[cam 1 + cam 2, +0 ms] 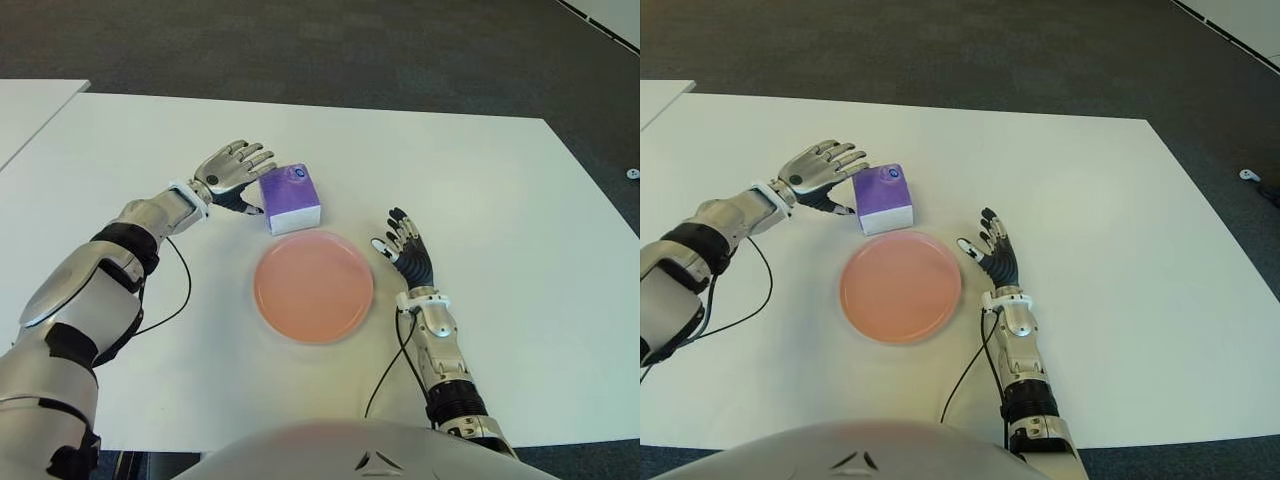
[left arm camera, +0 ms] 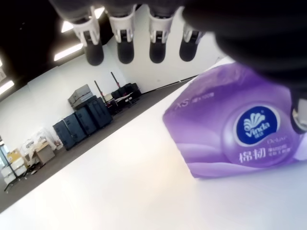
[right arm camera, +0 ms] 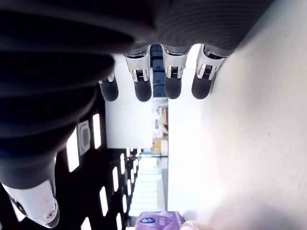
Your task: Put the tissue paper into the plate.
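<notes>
Meanwhile, on the white table (image 1: 500, 180), the left hand (image 1: 232, 170) reaches toward a purple tissue pack (image 1: 290, 198) that sits near the table's middle, just past the far rim of the pink plate (image 1: 314, 286). Its fingers (image 1: 252, 155) are spread and grip nothing; the thumb shows at the pack's near-left side, though whether it touches cannot be told from the head cameras. The pose looks like the approach to a grasp, with the fingers fanned by the pack's far-left corner and the thumb also on the left side, ready to close around it.

The plate holds nothing, so the placing is not yet done; it lies closer to the table's near edge than the pack does, a short carry away.

On the plate's right side, the right hand (image 1: 405, 250) shows with fingers extended and loose, holding nothing, apparently kept clear so the left arm can work alone.

From the left wrist camera, the pack's printed label faces the lens and four fingertips (image 2: 126, 50) hang above it with air between, a gap the head views cannot confirm. Seen from the right wrist, the right hand's own straight fingertips (image 3: 143, 90) appear, with only a sliver of the purple pack far off.
</notes>
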`<action>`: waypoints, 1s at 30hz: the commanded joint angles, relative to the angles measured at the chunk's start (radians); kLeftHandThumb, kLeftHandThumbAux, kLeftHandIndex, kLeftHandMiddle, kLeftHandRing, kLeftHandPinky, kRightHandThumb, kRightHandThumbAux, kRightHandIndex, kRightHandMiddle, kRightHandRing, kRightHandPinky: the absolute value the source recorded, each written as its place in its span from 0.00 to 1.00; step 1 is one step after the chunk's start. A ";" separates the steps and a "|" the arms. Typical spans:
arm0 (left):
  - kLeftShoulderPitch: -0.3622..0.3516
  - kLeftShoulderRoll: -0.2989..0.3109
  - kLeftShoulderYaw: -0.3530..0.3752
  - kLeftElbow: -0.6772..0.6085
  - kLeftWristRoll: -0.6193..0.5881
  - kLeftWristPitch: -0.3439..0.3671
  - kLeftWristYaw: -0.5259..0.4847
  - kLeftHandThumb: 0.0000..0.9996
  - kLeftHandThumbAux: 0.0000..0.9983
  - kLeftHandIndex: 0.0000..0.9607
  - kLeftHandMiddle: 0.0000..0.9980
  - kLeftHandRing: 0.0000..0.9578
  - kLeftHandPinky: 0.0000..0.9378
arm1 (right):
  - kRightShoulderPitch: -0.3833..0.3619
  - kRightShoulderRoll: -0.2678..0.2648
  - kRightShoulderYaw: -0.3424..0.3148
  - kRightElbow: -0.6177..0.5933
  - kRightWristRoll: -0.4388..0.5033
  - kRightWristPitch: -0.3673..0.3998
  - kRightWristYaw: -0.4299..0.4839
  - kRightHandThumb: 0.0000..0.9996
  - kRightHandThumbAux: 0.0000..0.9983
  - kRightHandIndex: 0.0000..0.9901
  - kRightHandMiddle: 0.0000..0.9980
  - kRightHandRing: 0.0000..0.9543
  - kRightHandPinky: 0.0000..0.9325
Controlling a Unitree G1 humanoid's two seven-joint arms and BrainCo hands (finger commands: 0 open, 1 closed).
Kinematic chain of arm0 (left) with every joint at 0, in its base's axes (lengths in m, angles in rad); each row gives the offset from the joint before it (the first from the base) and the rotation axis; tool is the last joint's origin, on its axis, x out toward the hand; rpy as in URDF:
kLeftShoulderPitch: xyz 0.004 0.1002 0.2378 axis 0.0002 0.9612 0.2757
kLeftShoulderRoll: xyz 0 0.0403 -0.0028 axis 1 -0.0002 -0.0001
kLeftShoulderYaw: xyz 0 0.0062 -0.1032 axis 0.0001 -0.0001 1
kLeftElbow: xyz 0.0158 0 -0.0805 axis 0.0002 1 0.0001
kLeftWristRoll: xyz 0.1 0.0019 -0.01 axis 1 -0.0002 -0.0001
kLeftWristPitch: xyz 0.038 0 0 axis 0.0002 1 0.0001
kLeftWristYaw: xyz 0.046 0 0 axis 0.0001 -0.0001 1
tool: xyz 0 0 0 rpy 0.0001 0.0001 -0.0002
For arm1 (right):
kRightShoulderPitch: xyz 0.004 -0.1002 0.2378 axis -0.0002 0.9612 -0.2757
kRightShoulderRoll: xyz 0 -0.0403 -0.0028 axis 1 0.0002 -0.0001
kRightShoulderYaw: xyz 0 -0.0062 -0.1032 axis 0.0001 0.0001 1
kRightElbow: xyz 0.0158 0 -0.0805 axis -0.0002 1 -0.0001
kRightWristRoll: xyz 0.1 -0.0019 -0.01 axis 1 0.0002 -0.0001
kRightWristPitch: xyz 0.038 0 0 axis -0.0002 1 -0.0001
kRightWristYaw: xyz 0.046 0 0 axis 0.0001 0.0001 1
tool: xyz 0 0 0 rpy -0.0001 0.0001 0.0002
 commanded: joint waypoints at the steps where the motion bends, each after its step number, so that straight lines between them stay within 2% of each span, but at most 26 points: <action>1: -0.024 0.006 -0.080 0.023 0.078 0.032 0.052 0.03 0.34 0.00 0.00 0.00 0.00 | 0.101 0.000 0.008 0.122 0.000 0.107 0.021 0.00 0.66 0.00 0.00 0.00 0.00; 14: -0.082 0.022 -0.191 0.060 0.155 0.070 0.094 0.03 0.36 0.00 0.00 0.00 0.00 | 0.104 0.000 0.011 0.116 0.002 0.111 0.029 0.00 0.64 0.00 0.00 0.00 0.00; 20: -0.105 0.023 -0.209 0.060 0.157 0.066 0.115 0.03 0.37 0.00 0.00 0.00 0.00 | 0.104 0.000 0.014 0.117 0.000 0.109 0.030 0.00 0.64 0.00 0.00 0.00 0.00; 30: -0.095 0.030 -0.224 -0.022 0.160 0.040 0.237 0.01 0.37 0.00 0.00 0.00 0.00 | 0.109 0.000 0.022 0.117 -0.009 0.109 0.026 0.00 0.63 0.00 0.00 0.00 0.00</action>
